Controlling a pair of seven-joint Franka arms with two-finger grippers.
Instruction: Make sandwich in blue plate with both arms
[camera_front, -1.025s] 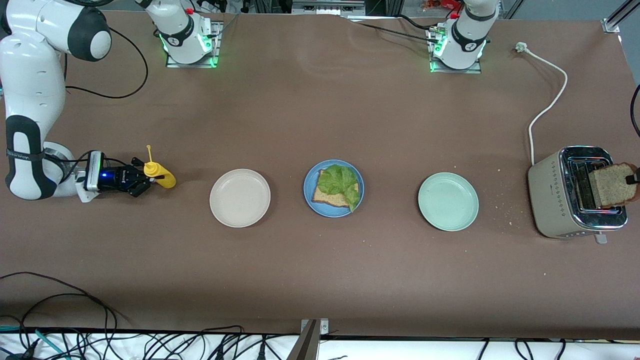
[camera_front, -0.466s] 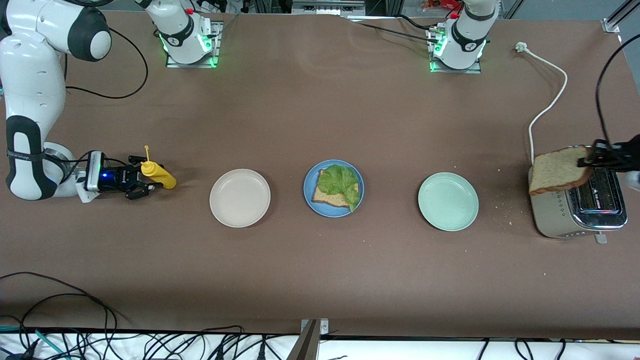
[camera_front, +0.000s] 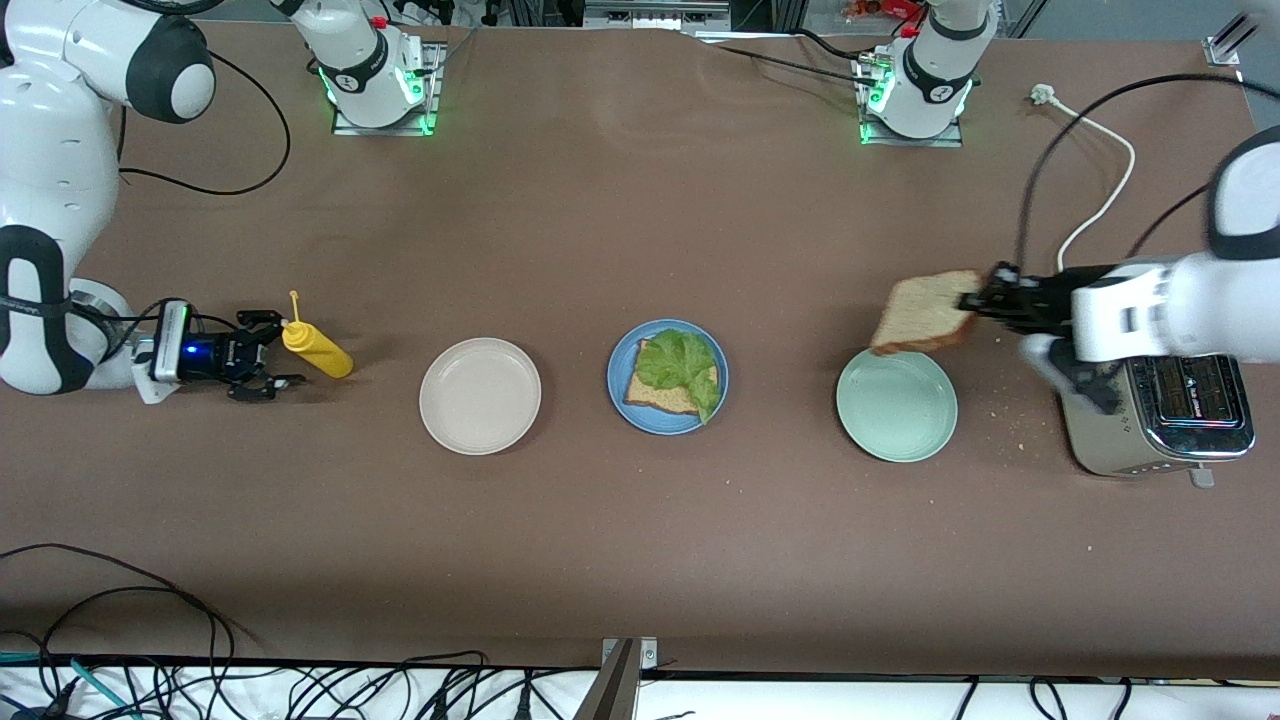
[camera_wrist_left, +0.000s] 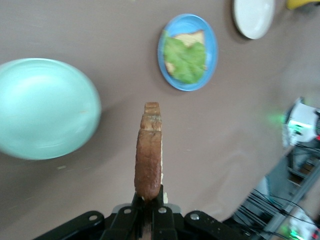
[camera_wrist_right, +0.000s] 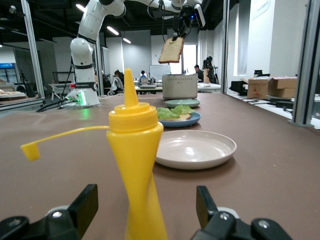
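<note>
The left claw (camera_front: 975, 301) grips a bread slice (camera_front: 925, 312) over the pale green plate (camera_front: 897, 418).

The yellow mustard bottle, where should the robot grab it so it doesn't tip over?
Probably around the mustard bottle's yellow body, below its narrow nozzle. It stands upright on the table, so come in level from the right arm's end of the table, where the open right gripper is backing away from it.
</note>
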